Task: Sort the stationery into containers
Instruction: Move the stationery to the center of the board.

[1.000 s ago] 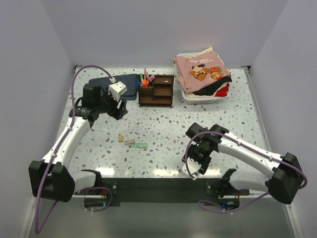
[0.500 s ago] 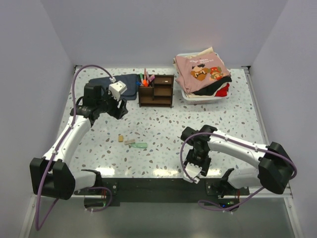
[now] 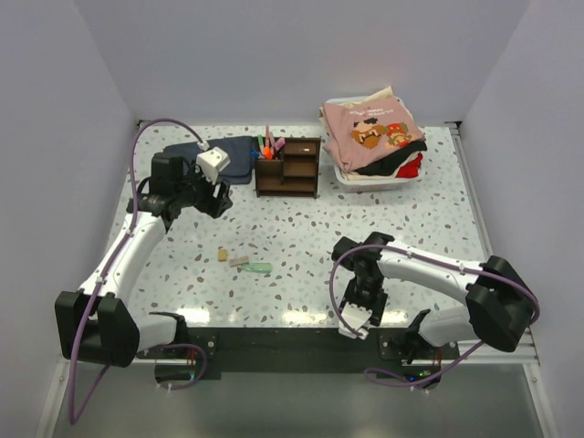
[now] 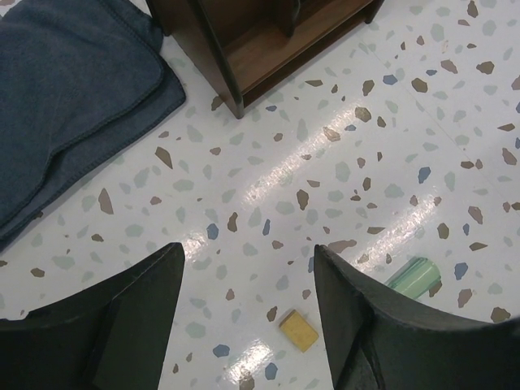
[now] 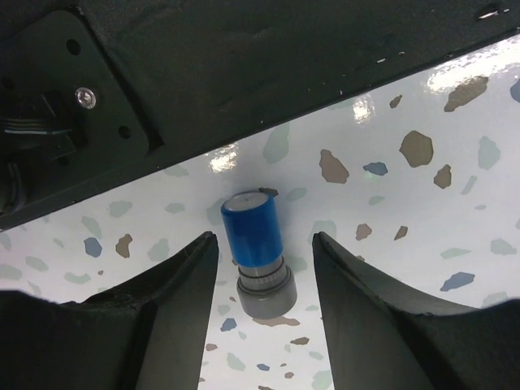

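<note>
Found right gripper (image 5: 264, 248) spread wide, holding nothing, straddling tiny blue-capped bottle (image 5: 253, 231) on speckled terrazzo tabletop (image 5: 431, 219) at near edge. Found left gripper (image 4: 248, 258) spread, empty, above tabletop; dark brown wooden organiser (image 3: 299, 170) far centre; pale walls (image 3: 292, 55) enclosing.

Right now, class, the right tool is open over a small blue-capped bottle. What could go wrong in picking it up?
1. The bottle seems to lie on its side between the open fingers of the right tool; being round, it may roll away if one finger touches first.
2. It lies close to the black plate at the table edge, so a finger may strike the plate.
</note>
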Tool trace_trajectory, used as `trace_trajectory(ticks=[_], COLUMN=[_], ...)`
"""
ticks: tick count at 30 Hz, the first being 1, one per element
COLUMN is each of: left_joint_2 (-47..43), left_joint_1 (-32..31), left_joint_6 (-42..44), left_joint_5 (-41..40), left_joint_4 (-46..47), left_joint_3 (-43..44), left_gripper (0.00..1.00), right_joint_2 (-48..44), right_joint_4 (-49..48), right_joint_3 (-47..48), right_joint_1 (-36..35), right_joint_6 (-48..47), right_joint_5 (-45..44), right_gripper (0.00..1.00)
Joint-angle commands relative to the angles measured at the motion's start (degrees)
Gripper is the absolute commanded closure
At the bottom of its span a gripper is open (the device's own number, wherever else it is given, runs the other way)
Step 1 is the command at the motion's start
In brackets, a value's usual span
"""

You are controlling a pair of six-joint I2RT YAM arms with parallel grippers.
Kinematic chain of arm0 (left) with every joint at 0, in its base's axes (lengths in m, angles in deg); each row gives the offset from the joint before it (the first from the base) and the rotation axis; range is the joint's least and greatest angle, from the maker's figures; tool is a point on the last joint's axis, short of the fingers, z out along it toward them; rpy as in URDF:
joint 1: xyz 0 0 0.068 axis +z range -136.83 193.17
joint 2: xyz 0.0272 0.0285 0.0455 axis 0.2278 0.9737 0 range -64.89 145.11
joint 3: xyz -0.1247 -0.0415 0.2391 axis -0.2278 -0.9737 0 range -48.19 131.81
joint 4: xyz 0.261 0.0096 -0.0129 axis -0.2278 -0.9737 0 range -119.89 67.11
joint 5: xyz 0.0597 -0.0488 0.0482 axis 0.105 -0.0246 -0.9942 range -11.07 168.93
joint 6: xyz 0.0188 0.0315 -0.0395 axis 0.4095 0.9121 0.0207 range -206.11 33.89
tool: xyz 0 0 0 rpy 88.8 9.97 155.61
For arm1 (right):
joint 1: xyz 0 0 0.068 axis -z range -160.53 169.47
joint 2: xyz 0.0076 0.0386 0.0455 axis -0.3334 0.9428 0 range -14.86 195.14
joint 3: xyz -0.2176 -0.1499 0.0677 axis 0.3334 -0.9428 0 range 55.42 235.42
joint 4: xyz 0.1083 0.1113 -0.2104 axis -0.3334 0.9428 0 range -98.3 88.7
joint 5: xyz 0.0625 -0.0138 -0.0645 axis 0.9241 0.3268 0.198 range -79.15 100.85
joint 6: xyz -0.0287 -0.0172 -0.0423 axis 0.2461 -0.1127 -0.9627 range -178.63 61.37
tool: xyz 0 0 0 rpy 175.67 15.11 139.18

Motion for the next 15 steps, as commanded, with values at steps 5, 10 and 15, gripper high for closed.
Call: trace_trajectory(ticks=[5, 10, 15], left_joint_2=[0.2, 0.1, -0.4], left_joint_1=[0.7, 0.8, 1.1], left_joint_6=[-1.6, -2.4, -2.8], left_joint_5=[1.1, 1.5, 1.8], left_joint_4=[2.3, 2.8, 3.0], left_joint_3=[2.2, 1.5, 0.6], left_gripper=[0.3, 0.3, 0.3], right_joint_2=[0.4, 2.1, 2.2], right_joint_4=[-5.3, -8.5, -12.0], right_joint_3=[-3.6, -4.2, -5.9], right_joint_1=[-0.4, -0.5, -0.9], right_joint_6=[-0.2, 1.6, 2.1], right_joint_5=[-2.2, -2.3, -2.1], right_gripper=[0.47, 0.47, 0.48])
